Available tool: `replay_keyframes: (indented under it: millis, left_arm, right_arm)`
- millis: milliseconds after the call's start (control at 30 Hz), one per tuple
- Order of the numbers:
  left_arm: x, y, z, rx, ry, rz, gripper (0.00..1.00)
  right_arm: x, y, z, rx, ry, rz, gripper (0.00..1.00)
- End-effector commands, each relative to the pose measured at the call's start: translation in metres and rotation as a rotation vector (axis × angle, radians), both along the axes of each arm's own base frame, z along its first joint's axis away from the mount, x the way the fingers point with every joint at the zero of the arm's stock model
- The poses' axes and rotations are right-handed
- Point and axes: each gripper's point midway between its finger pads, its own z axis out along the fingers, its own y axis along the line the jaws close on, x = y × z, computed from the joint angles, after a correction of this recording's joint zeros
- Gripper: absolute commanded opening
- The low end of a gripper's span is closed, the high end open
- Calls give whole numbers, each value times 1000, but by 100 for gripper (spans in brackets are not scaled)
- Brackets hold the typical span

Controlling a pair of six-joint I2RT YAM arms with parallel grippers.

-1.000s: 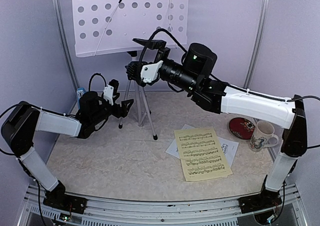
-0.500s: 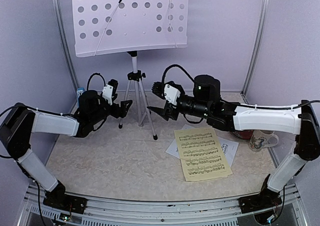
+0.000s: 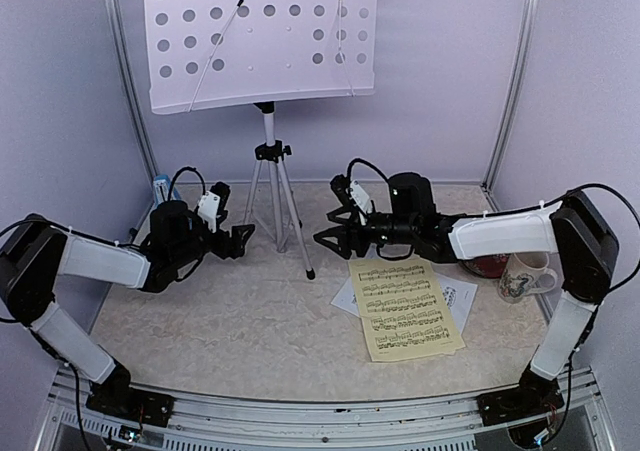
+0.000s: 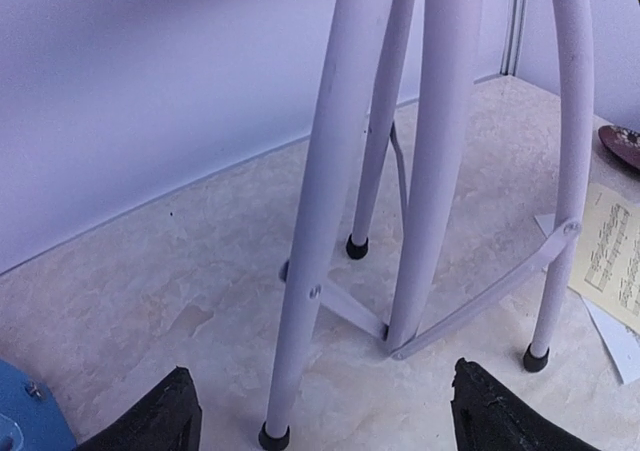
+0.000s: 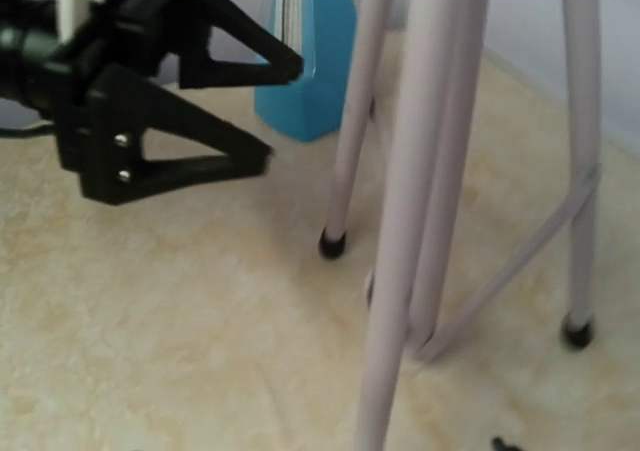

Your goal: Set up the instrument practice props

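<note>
Silver tripod music stand point(image 3: 270, 152), white perforated desk: I'd judge light, top-heavy; hold legs low; left gripper point(image 3: 240, 239), right gripper point(image 3: 326, 227) gape empty

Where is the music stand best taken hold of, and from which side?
Probably a tripod leg, low down: a slim round tube that open jaws can span. Come in from the side: the left gripper faces the legs from one side, the right gripper from the opposite side. The perforated desk is too broad.
</note>
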Motion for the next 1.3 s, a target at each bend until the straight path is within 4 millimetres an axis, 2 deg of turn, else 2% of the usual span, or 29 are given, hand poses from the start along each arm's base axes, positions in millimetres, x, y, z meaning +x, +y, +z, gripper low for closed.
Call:
replay_keyframes:
  millis: [0,167,400,567,700,933,1267]
  left_arm:
    - [-1,4,11,-65,-43,-42,82]
    - [11,0,8,-22,38,-35,76]
    - [14,6,28,52,-18,-20,74]
    - [30,-6,12,203,18,-92,75]
    - [34,-8,18,212,-26,-116,73]
    - [44,-16,32,213,-65,-128,63]
    - [54,-31,42,252,-66,-121,46]
  right_arm:
    - [2,16,-8,30,95,65,67]
    - [11,26,-25,18,147,67,63]
    - [15,37,-33,22,153,102,63]
    - [19,44,-48,22,174,117,62]
    - [22,47,-55,23,177,112,61]
    - [30,53,-63,31,180,110,58]
    - [41,61,-68,39,180,96,51]
